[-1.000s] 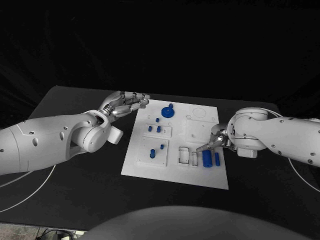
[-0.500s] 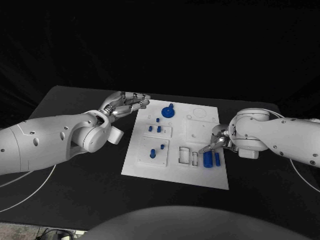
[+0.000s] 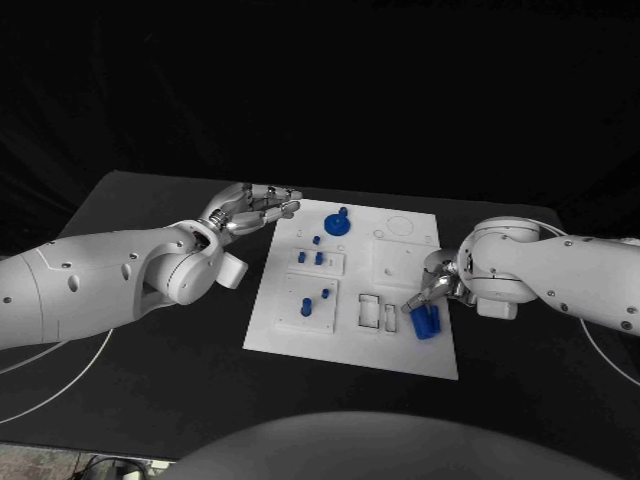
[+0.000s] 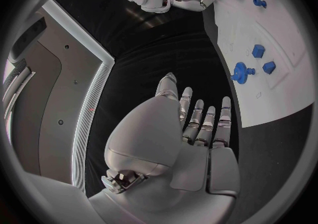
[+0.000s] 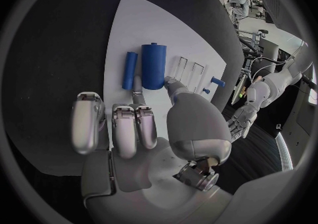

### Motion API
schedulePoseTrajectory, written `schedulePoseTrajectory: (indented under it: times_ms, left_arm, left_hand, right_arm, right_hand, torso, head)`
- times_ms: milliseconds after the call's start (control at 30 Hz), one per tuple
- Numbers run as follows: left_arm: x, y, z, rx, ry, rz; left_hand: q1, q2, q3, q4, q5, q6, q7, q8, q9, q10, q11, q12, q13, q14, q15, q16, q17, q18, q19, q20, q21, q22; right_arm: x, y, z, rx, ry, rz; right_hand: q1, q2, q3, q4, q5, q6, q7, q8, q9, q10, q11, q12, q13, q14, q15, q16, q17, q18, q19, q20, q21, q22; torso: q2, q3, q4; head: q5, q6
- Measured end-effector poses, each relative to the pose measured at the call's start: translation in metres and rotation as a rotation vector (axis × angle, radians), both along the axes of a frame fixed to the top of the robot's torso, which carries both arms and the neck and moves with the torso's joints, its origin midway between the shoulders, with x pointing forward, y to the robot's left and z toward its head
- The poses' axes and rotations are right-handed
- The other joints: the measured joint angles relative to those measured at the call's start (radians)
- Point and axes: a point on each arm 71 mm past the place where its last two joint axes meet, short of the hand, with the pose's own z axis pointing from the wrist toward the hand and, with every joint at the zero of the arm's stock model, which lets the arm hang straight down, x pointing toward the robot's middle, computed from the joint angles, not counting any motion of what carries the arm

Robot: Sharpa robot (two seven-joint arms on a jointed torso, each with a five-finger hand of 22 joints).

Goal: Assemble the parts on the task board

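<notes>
The white task board (image 3: pixel 346 345) lies in the middle of the table. A thick blue cylinder (image 3: pixel 424 321) lies tilted near the board's right edge, with a thin blue rod (image 5: pixel 130 70) beside it. My right hand (image 3: pixel 436 282) reaches down to the cylinder (image 5: pixel 153 66) and pinches its far end between the thumb and a finger. My left hand (image 3: pixel 255 209) hovers beyond the board's far left corner, fingers spread and holding nothing. A blue gear (image 3: pixel 335 221) stands at the board's far end.
Several small blue pegs (image 3: pixel 310 258) stand in the board's left half, with two more pieces (image 3: pixel 314 301) nearer me. Empty rectangular slots (image 3: pixel 376 312) lie just left of the cylinder. Black table surrounds the board on all sides.
The blue cylinder has shifted right and tilted under my right hand's fingers, now lying close to the thin rod. The left hand has stayed where it was.
</notes>
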Motion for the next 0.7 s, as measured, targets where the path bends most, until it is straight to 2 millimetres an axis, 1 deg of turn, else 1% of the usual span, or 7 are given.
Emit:
schedulePoseTrajectory:
  times_ms: [167,367,433,500,533,600,700]
  left_arm:
    - [0.000,0.000,0.000,0.001,0.001,0.000]
    - [0.000,0.001,0.000,0.002,0.002,0.001]
    - [0.000,0.001,0.000,0.002,0.002,0.001]
    - [0.001,0.001,-0.001,0.003,0.002,0.002]
    - [0.001,0.001,-0.001,0.003,0.002,0.002]
    - [0.001,0.001,-0.001,0.004,0.002,0.002]
    - [0.001,0.001,-0.001,0.004,0.003,0.001]
  left_hand:
    - [0.000,0.000,0.000,0.000,0.000,0.000,0.000,0.000,0.000,0.000,0.000,0.000,0.000,0.001,0.001,0.000,0.000,0.000,0.000,0.000,0.000,0.000]
    - [0.000,0.000,0.000,0.000,0.000,0.000,0.000,0.004,0.000,0.000,0.000,0.000,0.000,0.001,0.001,0.000,0.000,0.000,0.004,-0.004,0.000,0.000]
    - [0.000,0.000,0.000,0.000,0.000,0.000,0.000,0.004,0.000,0.000,0.000,0.000,0.000,0.001,0.001,0.000,0.000,0.000,0.004,-0.004,0.000,0.000]
    - [0.000,0.000,0.000,0.000,0.000,0.000,0.000,0.004,0.000,0.000,0.000,0.000,0.000,0.001,0.001,0.000,0.000,0.000,0.004,-0.004,0.000,0.000]
    - [0.000,0.000,0.000,0.000,0.000,0.000,0.000,0.004,0.000,0.000,0.000,0.000,0.000,0.001,0.001,0.000,0.000,0.000,0.004,-0.004,0.000,0.000]
    - [0.000,0.000,0.000,0.000,0.000,0.000,0.000,0.004,0.000,0.000,0.000,0.000,0.000,0.001,0.001,0.000,0.000,0.000,0.004,-0.004,0.000,0.000]
    - [0.000,0.000,0.000,0.000,0.000,0.000,0.000,0.004,0.000,0.000,0.000,0.000,0.000,0.001,0.001,0.000,0.000,0.000,0.004,-0.004,0.000,-0.001]
  right_arm:
    - [0.000,-0.002,-0.001,0.017,0.011,-0.023]
    - [-0.002,-0.004,0.000,0.047,0.026,-0.055]
    - [-0.001,-0.003,0.003,0.061,0.026,-0.065]
    - [0.001,-0.002,0.009,0.076,0.021,-0.075]
    - [0.002,-0.001,0.011,0.083,0.019,-0.080]
    - [0.003,0.000,0.015,0.096,0.016,-0.089]
    - [0.003,0.004,0.018,0.119,0.018,-0.102]
  right_hand:
    - [0.007,0.007,0.001,-0.003,0.000,0.002,0.001,0.000,0.008,0.000,-0.002,0.000,0.000,0.000,0.000,0.000,0.000,0.000,0.000,0.000,-0.006,0.000]
    - [0.008,0.008,0.001,-0.004,0.000,0.002,0.001,0.006,0.012,0.003,-0.004,0.000,0.000,0.000,0.000,0.000,0.000,0.000,0.000,0.000,-0.006,0.000]
    - [0.008,0.008,0.001,-0.004,0.000,0.002,0.001,0.009,0.019,0.003,-0.004,0.000,0.000,0.000,0.000,0.000,0.000,0.000,-0.004,-0.004,-0.012,0.000]
    - [0.007,0.009,0.002,-0.003,-0.008,0.002,0.001,0.009,0.027,0.003,-0.004,0.000,0.000,0.000,0.000,0.000,0.000,0.000,-0.004,-0.004,-0.012,0.000]
    - [0.001,0.015,0.003,-0.002,-0.009,0.002,0.001,0.009,0.027,0.003,-0.004,0.000,0.000,0.000,0.000,0.000,0.000,0.000,-0.004,-0.004,-0.012,0.000]
    - [0.001,0.015,0.007,-0.001,-0.010,0.003,0.001,0.009,0.032,0.003,-0.004,0.000,0.000,0.000,0.000,0.000,0.000,0.000,-0.004,-0.004,-0.016,0.000]
    - [0.001,0.015,0.007,-0.001,-0.015,0.002,0.000,0.009,0.033,0.003,-0.004,0.000,0.000,0.000,0.000,0.000,0.000,0.000,-0.004,-0.004,-0.018,0.000]
  torso:
    - [0.000,0.0000,-0.0001]
    - [0.000,0.0001,-0.0002]
    - [0.000,0.0001,-0.0002]
    - [0.000,0.0000,-0.0006]
    - [0.000,0.0000,-0.0007]
    - [0.000,0.0000,-0.0008]
    - [-0.001,-0.0011,-0.0007]
  head:
    - [0.004,0.000]
    - [0.006,0.000]
    - [0.006,0.000]
    - [0.006,0.000]
    - [0.006,0.000]
    - [0.004,0.000]
    - [0.002,0.000]
